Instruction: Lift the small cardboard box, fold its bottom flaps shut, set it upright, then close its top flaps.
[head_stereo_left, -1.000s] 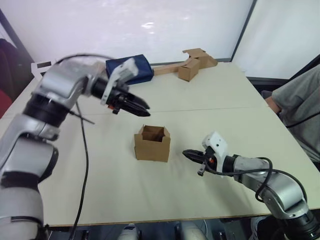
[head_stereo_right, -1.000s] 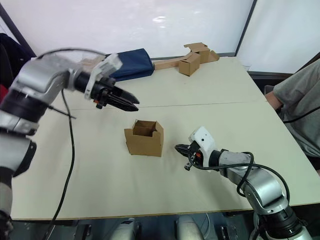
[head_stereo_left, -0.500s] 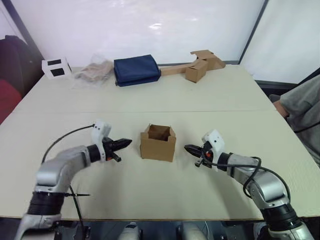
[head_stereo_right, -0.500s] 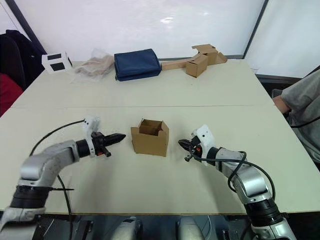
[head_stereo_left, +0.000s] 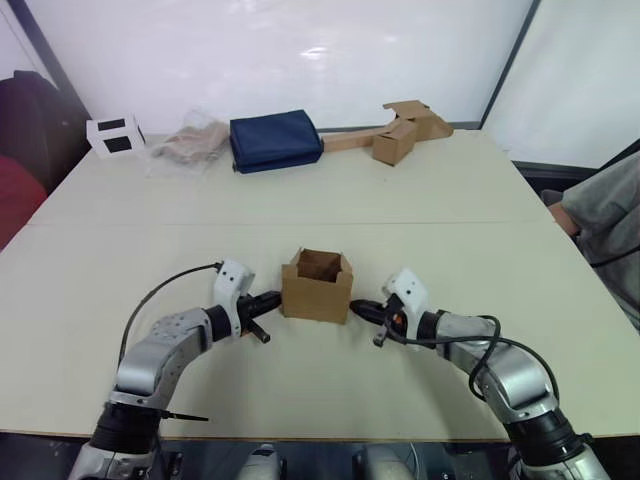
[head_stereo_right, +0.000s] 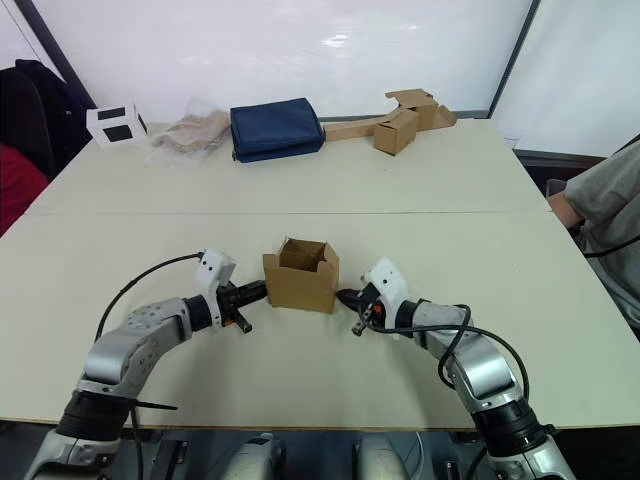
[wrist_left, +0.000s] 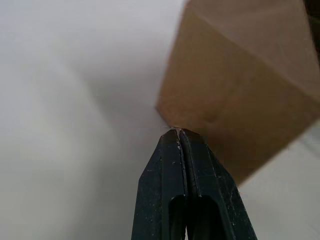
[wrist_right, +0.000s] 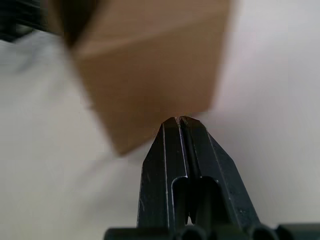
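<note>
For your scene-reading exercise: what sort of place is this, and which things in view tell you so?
Probably a robotics lab or test room, set up for a box-folding trial. A plain table stands before white partition panels, a small cardboard box sits between the left gripper and right gripper, and spare cardboard pieces lie behind.

My left gripper (head_stereo_left: 271, 299): fingers pressed together, pointing inward toward my right side, arm low, forearm reaching forward, elbow bent. My right gripper (head_stereo_left: 360, 307): fingers pressed together, pointing inward toward my left side, arm low, elbow bent. Tips face each other.
</note>
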